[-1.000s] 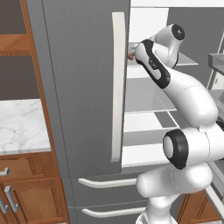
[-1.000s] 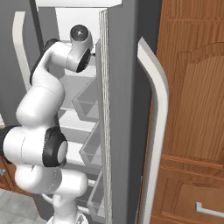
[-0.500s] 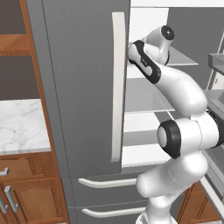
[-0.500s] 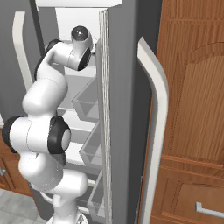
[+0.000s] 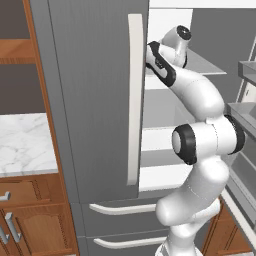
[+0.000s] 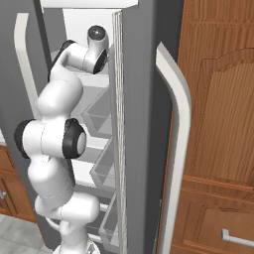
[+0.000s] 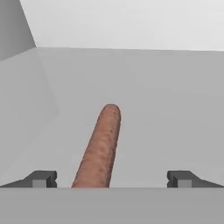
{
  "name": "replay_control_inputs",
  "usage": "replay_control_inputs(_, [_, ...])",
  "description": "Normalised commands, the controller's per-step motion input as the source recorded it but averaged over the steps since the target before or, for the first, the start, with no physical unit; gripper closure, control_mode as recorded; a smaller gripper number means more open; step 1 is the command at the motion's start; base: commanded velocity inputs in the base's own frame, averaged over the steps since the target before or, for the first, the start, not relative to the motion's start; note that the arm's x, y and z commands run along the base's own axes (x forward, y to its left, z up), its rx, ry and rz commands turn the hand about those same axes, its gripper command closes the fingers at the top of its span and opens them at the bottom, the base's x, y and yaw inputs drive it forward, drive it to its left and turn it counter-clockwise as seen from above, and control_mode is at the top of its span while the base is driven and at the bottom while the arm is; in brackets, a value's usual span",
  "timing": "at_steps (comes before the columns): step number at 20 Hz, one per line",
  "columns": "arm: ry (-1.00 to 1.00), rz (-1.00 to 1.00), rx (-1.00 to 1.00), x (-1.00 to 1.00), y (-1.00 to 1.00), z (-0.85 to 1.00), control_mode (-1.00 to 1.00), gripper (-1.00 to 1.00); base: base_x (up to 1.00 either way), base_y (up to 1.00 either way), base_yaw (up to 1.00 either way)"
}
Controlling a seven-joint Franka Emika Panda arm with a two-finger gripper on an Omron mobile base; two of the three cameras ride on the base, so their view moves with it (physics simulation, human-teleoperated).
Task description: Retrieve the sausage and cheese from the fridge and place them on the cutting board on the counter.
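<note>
The sausage (image 7: 101,146), a reddish-brown cylinder, lies on a grey shelf (image 7: 175,109) inside the fridge (image 5: 95,100). It points away from the hand. My gripper (image 7: 112,179) is open, and the sausage's near end runs between the two fingertips (image 7: 41,178), nearer the left one and touching neither. In the base views my arm (image 5: 192,95) reaches into the upper fridge compartment, with the hand hidden behind the shut left door's edge. The marble counter (image 5: 22,145) lies to the left of the fridge. The cheese and the cutting board are out of view.
The fridge's right door (image 6: 141,124) stands open, with grey door bins (image 6: 101,116) close beside my arm. The left door's long pale handle (image 5: 134,100) is just beside the forearm. Two drawer handles (image 5: 122,209) sit below. Brown wooden cabinets (image 6: 218,124) stand to the right.
My arm has stretched deeper into the upper fridge shelf, the hand moving left behind the door's edge. The jaws have stayed wide apart.
</note>
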Motion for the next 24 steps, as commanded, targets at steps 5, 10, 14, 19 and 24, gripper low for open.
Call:
replay_control_inputs(5, [0.06,0.04,-0.01,0.28,0.00,-0.02,-1.00,-1.00,0.00,0.00,0.00])
replay_control_inputs(10, [0.00,0.01,-0.02,0.26,0.00,-0.09,-1.00,-1.00,0.00,0.00,0.00])
replay_control_inputs(14, [0.00,0.00,-0.04,0.21,0.00,-0.14,-1.00,-1.00,0.00,0.00,0.00])
replay_control_inputs(19, [0.00,0.00,-0.08,0.13,0.04,-0.23,-1.00,-1.00,0.00,0.00,0.00])
replay_control_inputs(24, [0.00,0.00,-0.04,0.21,0.07,-0.11,-1.00,-1.00,0.00,0.00,0.00])
